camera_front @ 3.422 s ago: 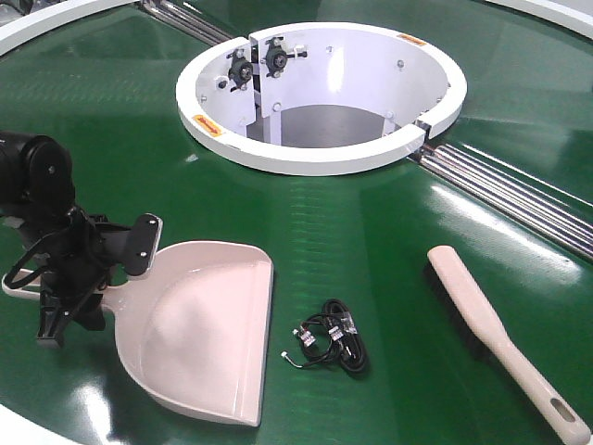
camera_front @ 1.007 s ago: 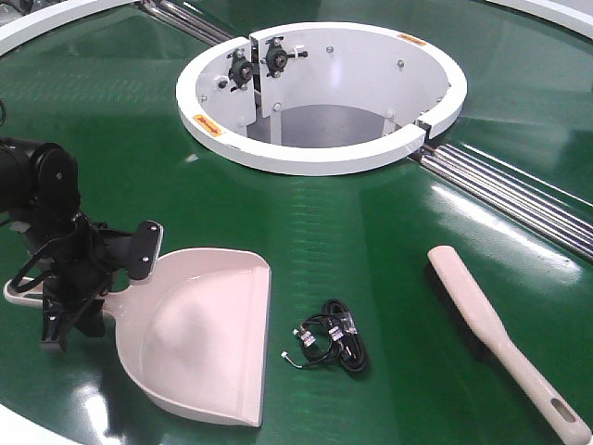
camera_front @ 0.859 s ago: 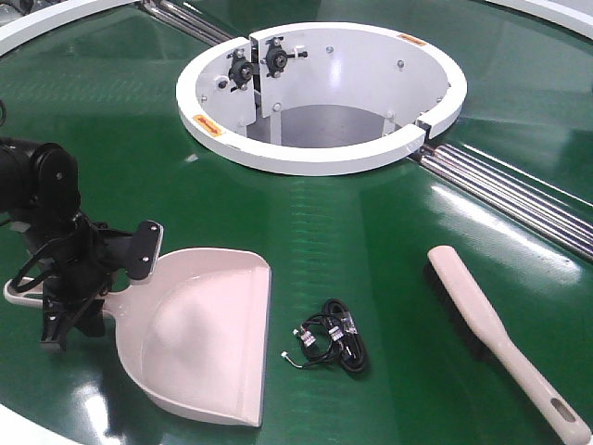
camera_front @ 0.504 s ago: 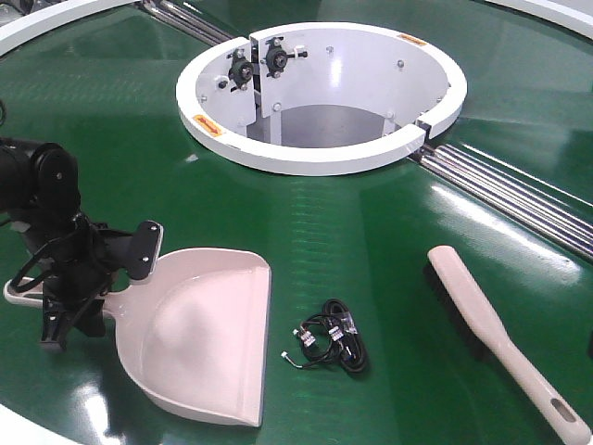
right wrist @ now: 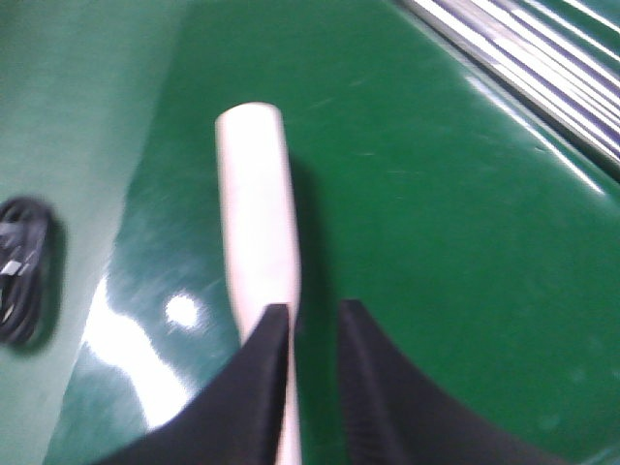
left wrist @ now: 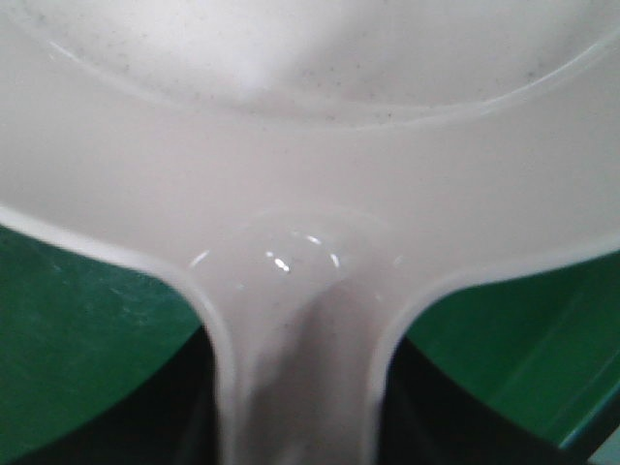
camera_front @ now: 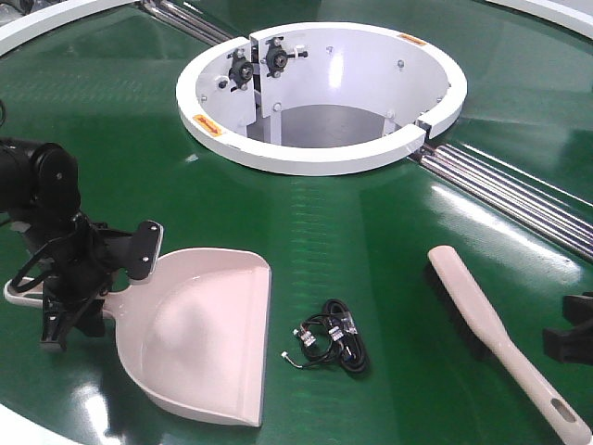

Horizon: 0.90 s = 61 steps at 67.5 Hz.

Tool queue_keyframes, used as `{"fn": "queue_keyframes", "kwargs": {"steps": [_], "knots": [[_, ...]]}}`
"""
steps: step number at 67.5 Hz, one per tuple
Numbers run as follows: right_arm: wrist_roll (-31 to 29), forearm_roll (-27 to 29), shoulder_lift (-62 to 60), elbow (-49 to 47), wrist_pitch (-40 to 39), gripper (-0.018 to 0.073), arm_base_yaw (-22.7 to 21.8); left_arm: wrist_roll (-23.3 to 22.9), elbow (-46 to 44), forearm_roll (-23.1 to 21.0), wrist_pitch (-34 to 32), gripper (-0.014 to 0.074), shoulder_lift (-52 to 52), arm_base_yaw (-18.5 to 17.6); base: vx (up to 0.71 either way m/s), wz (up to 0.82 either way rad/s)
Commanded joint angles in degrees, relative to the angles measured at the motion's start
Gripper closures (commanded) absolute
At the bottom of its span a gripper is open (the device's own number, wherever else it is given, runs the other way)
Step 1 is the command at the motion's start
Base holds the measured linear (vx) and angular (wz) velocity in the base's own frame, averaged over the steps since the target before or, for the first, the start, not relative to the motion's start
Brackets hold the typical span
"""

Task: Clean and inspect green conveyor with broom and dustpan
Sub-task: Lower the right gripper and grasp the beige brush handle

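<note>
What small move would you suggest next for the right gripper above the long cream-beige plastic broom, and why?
Probably nudge the right gripper sideways until centred on the cream-beige plastic broom, then lower it: the broom runs under one finger, not through the narrow gap between them. The left gripper already clamps the handle of the wide cream plastic dustpan.

front: high, wide | wrists: close on dustpan [left wrist: 310,145], broom [right wrist: 254,213]

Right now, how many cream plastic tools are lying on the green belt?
2: the dustpan lies front left, the broom front right. Nothing in view seems to hide a third.
</note>
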Motion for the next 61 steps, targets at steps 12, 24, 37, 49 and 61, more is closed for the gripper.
{"fn": "queue_keyframes", "kwargs": {"steps": [12, 24, 37, 49, 61], "knots": [[0.27, -1.5, 6.88, -8.63, 4.46, 0.0031, 2.49, -0.59, -1.57, -0.98, -0.22, 0.0604, -2.28, -0.29, 0.0, 0.0], [0.01, -1.73, 14.48, -14.73, 9.7, -0.0019, 2.49, -0.59, -1.57, -0.98, -0.22, 0.0604, -2.28, -0.29, 0.0, 0.0], [-2.04, -3.78, 24.22, -22.36, 18.78, -0.0001, 3.86, -0.59, -1.57, -0.98, -0.22, 0.0604, -2.28, -0.29, 0.0, 0.0], [-1.78, -4.2, 32.95, -28.04, 24.99, 0.0003, 7.01, -0.59, -1.57, -0.98, -0.22, 0.0604, -2.28, -0.29, 0.0, 0.0], [1.19, -6.61, 39.88, -30.75, 28.69, 0.0003, 7.56, -0.59, -1.57, -0.98, -0.22, 0.0604, -2.28, -0.29, 0.0, 0.0]]}}
